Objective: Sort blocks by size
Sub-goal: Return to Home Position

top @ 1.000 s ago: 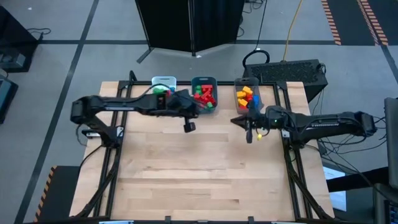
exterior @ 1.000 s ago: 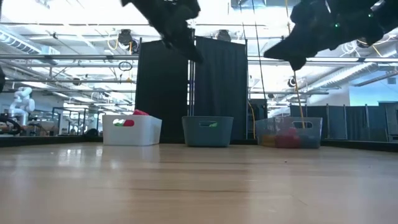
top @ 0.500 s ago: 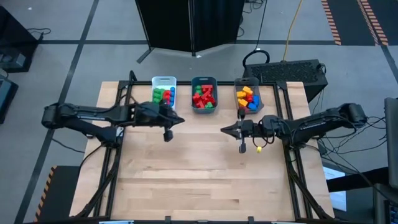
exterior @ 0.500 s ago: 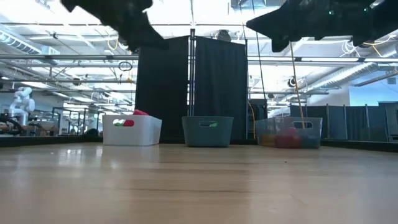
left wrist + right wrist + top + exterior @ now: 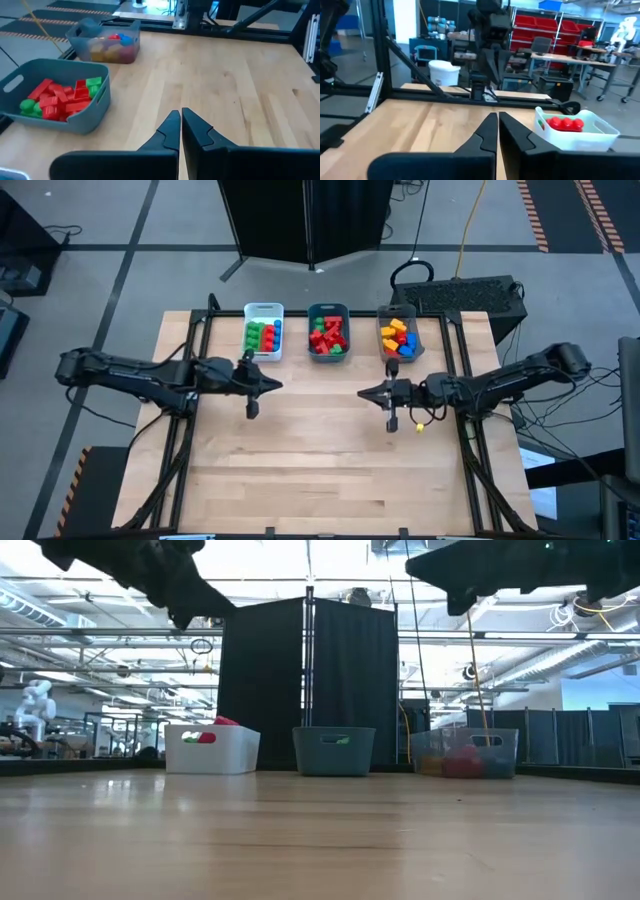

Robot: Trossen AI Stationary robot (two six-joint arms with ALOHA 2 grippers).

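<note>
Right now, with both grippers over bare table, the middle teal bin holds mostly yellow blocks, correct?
No: the high view shows the middle teal bin holding mostly red blocks; yellow blocks lie in the right-hand bin. The left gripper and right gripper are over bare table.

1. High view: even overhead light; table [image 5: 330, 460] moderately bright, faint soft shadows beneath both arms
2. Low view: ceiling lights [image 5: 300, 555] glare white; left gripper [image 5: 185, 612] and right gripper [image 5: 462, 605] backlit, black silhouettes; table shows pale sheen
3. Wrist views: soft even light, shadows diffuse; the right one dimmer
</note>
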